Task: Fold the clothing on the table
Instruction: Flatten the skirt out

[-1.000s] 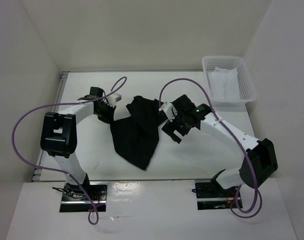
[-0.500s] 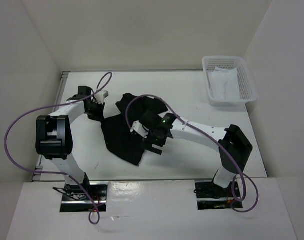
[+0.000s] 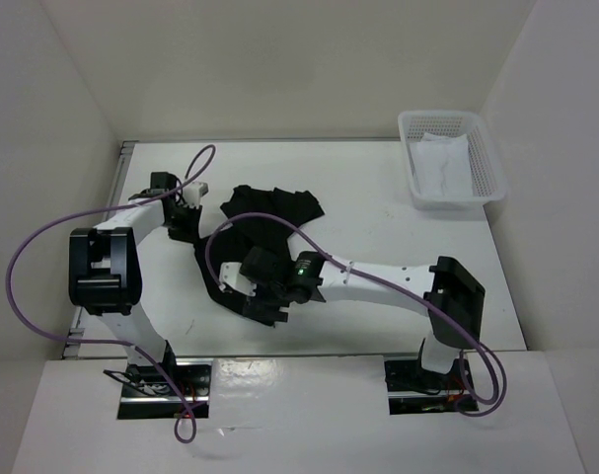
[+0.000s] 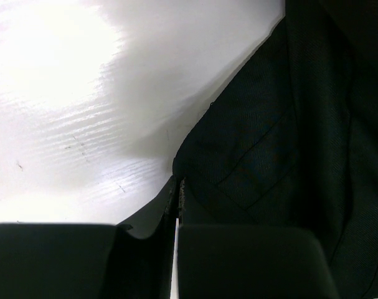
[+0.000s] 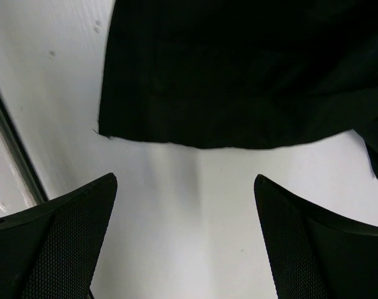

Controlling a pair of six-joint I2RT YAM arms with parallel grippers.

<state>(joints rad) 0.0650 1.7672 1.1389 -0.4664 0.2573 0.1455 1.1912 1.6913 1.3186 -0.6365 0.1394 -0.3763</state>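
The black clothing [image 3: 269,212] lies crumpled on the white surface [image 3: 378,207], left of centre, spread from the middle towards the near edge; its far part is bunched into folds and its near part lies flatter. The left gripper [image 3: 186,212] is at the garment's left edge, closed on the clothing; the left wrist view shows the jaws pressed together [image 4: 177,187] with the edge of the cloth [image 4: 269,156] running into them, and bare surface [image 4: 64,93] to the left. The right arm reaches across from the right, and the right gripper [image 3: 232,291] sits over the near left part of the garment, wide open and holding nothing; in its wrist view the two fingers [image 5: 64,237] stand well apart, with bare surface [image 5: 195,187] between them and the straight hem of the clothing [image 5: 238,75] just beyond. At the far right corner stands a white mesh basket [image 3: 447,116], well apart from the garment, with a white cloth [image 3: 442,163] inside it.
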